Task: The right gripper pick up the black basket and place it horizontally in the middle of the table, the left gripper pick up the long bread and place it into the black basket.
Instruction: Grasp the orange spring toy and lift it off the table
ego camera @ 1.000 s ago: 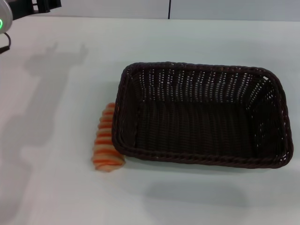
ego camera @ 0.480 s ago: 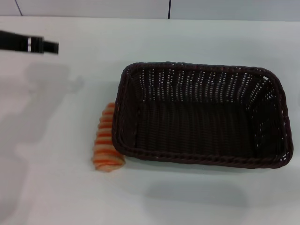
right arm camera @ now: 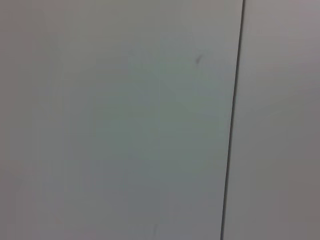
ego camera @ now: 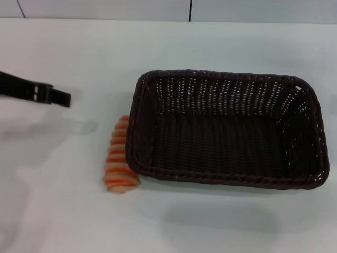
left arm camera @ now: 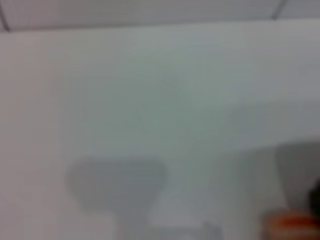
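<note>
Wicker basket (ego camera: 226, 129) already lies lengthwise mid-table (ego camera: 210, 232); the bread (ego camera: 120, 158) rests outside it, touching its left wall. The left hand (ego camera: 60, 97) hovers left of the bread, apart from it; whether it is open cannot be told. The right hand is out of view. Recommended: approach from above, grip across the loaf's narrow width, and lift clear of the rim before moving inward.

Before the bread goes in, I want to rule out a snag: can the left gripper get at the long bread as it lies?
Probably yes. The left gripper is to the left of the long bread, with only bare table between. The loaf's right side lies against the black basket, but its top and left side are free.
</note>
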Robot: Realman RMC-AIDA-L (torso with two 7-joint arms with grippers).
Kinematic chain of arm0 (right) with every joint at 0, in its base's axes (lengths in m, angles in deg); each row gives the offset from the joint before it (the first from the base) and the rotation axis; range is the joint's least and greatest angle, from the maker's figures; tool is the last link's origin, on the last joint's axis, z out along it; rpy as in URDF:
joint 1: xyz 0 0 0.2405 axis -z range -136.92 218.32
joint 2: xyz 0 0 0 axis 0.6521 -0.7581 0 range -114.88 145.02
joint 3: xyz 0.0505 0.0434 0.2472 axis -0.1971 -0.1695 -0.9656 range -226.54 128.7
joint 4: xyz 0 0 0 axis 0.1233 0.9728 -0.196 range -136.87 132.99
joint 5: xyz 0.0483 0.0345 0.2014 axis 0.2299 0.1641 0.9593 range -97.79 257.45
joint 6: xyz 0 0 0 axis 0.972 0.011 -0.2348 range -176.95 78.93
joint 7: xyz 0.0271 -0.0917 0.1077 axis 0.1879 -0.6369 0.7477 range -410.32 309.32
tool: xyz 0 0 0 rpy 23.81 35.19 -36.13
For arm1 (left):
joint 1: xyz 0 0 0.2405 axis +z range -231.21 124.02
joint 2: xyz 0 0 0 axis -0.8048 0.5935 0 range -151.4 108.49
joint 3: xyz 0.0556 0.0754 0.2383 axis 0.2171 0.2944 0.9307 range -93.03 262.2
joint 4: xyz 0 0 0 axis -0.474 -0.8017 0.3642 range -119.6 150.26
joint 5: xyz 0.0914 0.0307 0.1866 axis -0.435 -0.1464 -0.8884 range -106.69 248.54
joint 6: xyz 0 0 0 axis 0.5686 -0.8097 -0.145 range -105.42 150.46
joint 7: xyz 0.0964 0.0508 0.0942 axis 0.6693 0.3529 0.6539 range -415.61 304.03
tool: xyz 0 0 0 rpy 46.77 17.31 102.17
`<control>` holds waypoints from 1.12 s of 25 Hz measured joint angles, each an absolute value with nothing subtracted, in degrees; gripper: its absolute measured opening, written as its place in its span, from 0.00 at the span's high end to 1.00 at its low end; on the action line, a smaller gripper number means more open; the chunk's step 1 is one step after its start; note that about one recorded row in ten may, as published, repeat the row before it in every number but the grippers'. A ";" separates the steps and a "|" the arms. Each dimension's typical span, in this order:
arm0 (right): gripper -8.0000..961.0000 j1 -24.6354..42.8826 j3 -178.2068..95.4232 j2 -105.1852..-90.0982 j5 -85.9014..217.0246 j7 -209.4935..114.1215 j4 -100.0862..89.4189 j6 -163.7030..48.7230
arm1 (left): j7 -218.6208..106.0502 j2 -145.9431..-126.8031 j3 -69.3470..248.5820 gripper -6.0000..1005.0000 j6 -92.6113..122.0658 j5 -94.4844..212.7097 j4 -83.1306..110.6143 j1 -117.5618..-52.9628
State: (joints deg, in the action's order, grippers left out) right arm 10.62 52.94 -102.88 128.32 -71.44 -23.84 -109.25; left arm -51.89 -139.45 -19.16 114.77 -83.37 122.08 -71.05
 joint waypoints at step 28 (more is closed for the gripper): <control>0.59 11.09 53.31 -103.06 128.32 -71.41 -24.17 -109.54 | -52.39 -139.74 -13.66 0.21 117.56 -75.57 115.58 -71.79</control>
State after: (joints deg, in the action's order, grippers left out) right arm 11.09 53.31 -103.06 128.32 -71.41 -24.17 -109.54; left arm -52.39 -139.74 -13.66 117.56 -75.57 115.58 -71.79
